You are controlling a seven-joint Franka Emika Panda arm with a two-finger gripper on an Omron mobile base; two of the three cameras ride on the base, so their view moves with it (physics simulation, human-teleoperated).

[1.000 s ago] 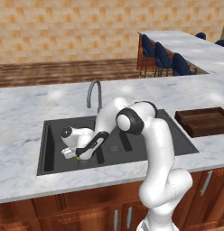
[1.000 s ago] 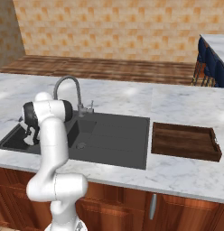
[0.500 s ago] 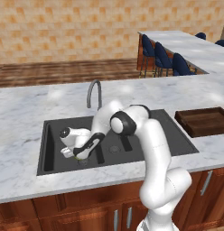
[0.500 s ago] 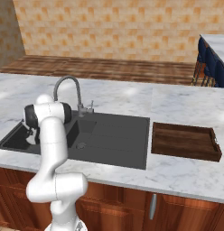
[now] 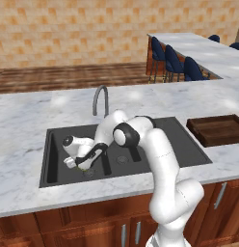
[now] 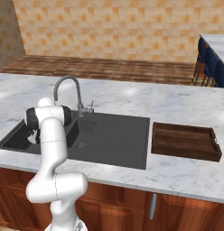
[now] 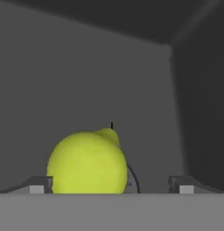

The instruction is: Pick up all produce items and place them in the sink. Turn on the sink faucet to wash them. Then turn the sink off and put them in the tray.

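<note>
The produce item, a small yellow-green pear (image 7: 86,164), lies on the floor of the dark grey sink (image 5: 155,144), in its left bowl by the drain. My gripper (image 7: 109,185) is low in that bowl and open, with the pear between its fingertips (image 7: 39,185), closer to the left one; I cannot tell if it touches. From the left base view the gripper (image 5: 82,162) hangs over the pear (image 5: 83,168). The grey gooseneck faucet (image 5: 99,99) stands behind the sink, with no water running. The brown wooden tray (image 5: 220,129) sits empty on the counter to the right.
Marble counter (image 5: 25,125) surrounds the sink. In the right base view my arm (image 6: 48,126) blocks the left bowl, with the faucet (image 6: 68,90), the sink (image 6: 114,135) and the tray (image 6: 184,140) to its right. Blue chairs (image 5: 174,60) stand by the far counter.
The hand has sunk a little lower into the left bowl, closer around the pear. The jaws have stayed open and the pear has not moved.
</note>
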